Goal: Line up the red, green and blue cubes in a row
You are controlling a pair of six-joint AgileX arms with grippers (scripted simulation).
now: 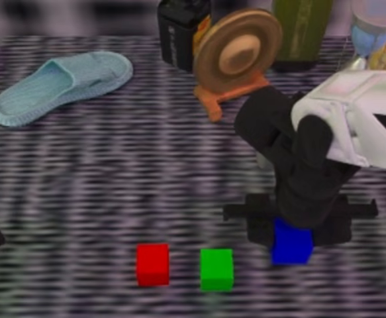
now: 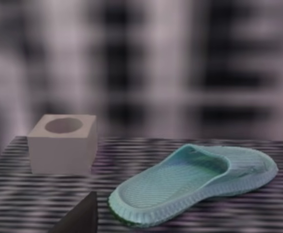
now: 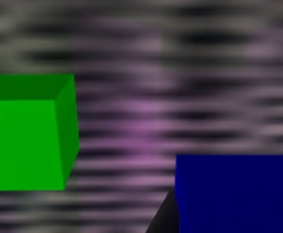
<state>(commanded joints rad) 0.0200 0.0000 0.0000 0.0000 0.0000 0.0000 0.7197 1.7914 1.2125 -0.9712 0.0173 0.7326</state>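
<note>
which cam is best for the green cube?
Top view: the green cube shows whole, sitting between the red cube and the blue cube, apart from both. Right wrist view shows it large but cut off at the frame edge. Left wrist view doesn't show it.

Worktop (image 1: 80, 185): striped grey-purple weave.
Slipper (image 1: 60, 83): pale teal, at 10 o'clock, lying sole down, toe toward 3 o'clock.
Wooden disc (image 1: 239, 50) on orange stand (image 1: 229, 89): at 12 o'clock, upright.
Black box (image 1: 179, 30): just beside disc, at its 9 o'clock.
Green bottle (image 1: 302, 30): at 1 o'clock, top cut off by frame.
Grey block (image 2: 63, 143) with round hollow: near slipper, apart from it.
</note>
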